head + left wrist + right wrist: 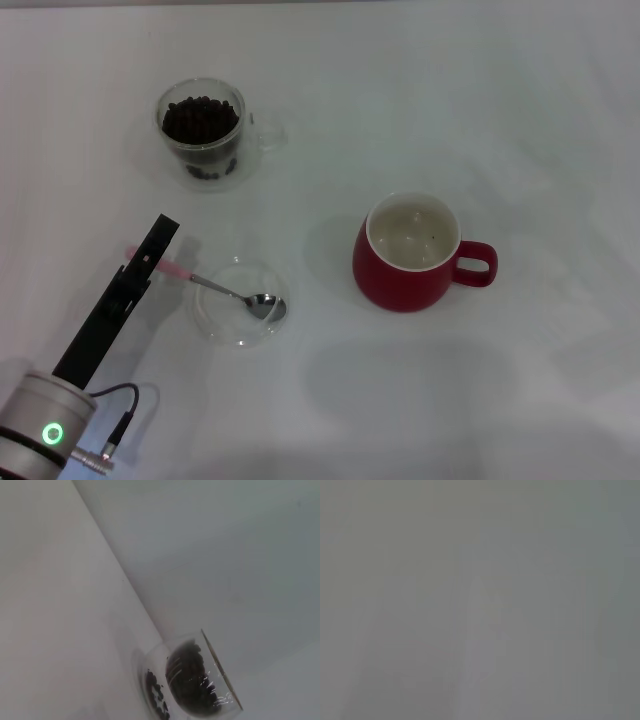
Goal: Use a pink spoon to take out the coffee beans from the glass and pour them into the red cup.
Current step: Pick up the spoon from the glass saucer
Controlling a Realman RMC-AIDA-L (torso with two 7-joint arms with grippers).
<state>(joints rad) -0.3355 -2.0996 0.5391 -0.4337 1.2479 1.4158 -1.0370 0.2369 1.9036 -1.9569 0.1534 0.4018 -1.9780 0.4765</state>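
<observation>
On a plain white worktop (520,120), the clear double-walled glass (203,133) sits at 11 o'clock, holding dark oval beans (200,118). The glossy, squat red cup (410,255) stands right of centre, cream inside. At 8 o'clock the spoon (225,290) lies with its shiny bowl in a shallow clear saucer (240,302). The left claw (150,255) overlaps its pink handle; grip cannot be determined.
</observation>
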